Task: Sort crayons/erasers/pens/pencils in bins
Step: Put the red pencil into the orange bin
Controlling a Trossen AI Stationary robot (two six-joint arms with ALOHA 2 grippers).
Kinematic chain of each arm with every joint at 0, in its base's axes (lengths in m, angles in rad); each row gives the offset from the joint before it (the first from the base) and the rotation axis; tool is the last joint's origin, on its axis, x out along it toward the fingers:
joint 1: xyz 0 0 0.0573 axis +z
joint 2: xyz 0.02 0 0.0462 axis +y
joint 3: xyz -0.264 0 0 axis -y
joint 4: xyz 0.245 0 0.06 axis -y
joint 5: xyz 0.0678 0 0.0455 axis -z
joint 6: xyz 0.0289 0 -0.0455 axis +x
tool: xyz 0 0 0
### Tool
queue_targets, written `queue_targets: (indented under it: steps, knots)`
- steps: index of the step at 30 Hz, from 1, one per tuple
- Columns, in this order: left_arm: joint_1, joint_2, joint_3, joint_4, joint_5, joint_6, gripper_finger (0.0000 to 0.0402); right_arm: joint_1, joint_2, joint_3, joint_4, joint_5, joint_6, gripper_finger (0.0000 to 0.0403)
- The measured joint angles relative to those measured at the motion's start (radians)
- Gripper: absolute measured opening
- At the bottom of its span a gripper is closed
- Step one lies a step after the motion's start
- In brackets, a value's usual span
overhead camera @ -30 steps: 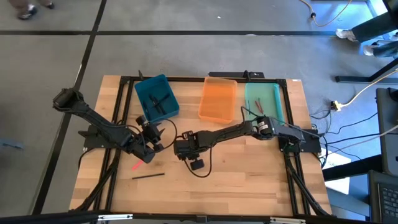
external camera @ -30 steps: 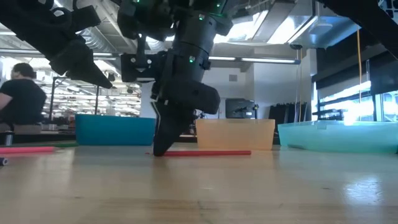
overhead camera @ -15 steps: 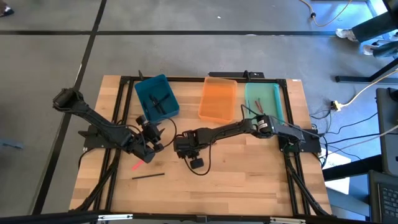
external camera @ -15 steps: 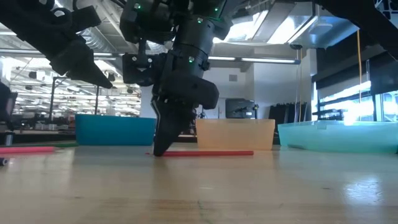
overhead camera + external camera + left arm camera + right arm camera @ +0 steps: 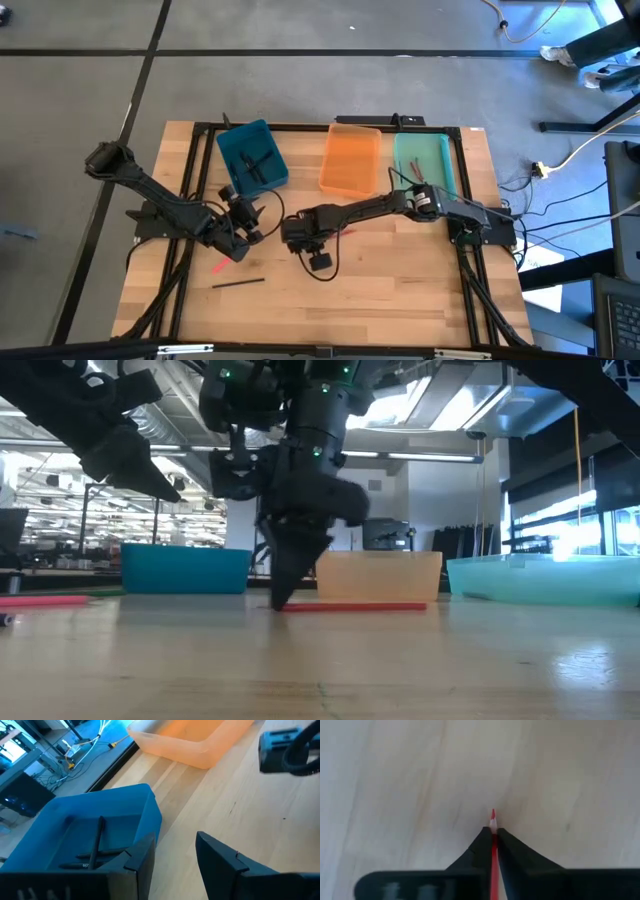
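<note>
A red pencil (image 5: 360, 606) lies level along the wooden table in the low view. My right gripper (image 5: 282, 600) points down at its left end and is shut on it near the table's middle (image 5: 298, 240). My left gripper (image 5: 243, 238) hovers open just left of it (image 5: 175, 842), touching nothing. A pink stick (image 5: 222, 265) and a black stick (image 5: 238, 283) lie on the table nearer the front edge. The teal bin (image 5: 252, 157) holds dark sticks (image 5: 95, 847). The orange bin (image 5: 351, 160) and the mint bin (image 5: 422, 165) stand beside it along the far side. My right gripper pinches the red pencil between its two fingers (image 5: 482, 842) near the pointed end. The tip (image 5: 493, 814) sticks out just past the fingertips. The fingers come from above, pointing down. The rest of the pencil (image 5: 400, 606) stretches level toward the table's right, along the tabletop.
A black frame (image 5: 200, 180) runs around the table's working area. Cables lie off the table's right edge (image 5: 560, 160). Bare wood shows in front of the bins and on the near right part of the table (image 5: 420, 280).
My right gripper has moved a little toward the table's right and turned slightly, closing further. The red pencil has slid along the table to the right with it. The left arm has kept still.
</note>
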State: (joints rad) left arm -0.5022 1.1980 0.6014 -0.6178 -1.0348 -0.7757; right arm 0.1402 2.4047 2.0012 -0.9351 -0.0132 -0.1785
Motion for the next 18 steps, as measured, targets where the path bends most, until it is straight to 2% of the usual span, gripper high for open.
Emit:
queue_targets:
  steps: [6, 14, 18]
  knots:
    - [0.0, 0.0, 0.0, 0.0, 0.0, 0.0, 0.0135, 0.0, -0.026, 0.117, -0.155, 0.008, 0.019, 0.0013]
    - [0.0, 0.0, 0.0, -0.002, 0.006, -0.001, 0.0135, -0.001, -0.026, 0.354, -0.384, 0.121, 0.035, 0.0012]
    - [-0.001, 0.0, 0.0, -0.004, 0.009, 0.0, 0.0135, -0.02, -0.068, 0.324, -0.405, 0.156, 0.1, 0.0013]
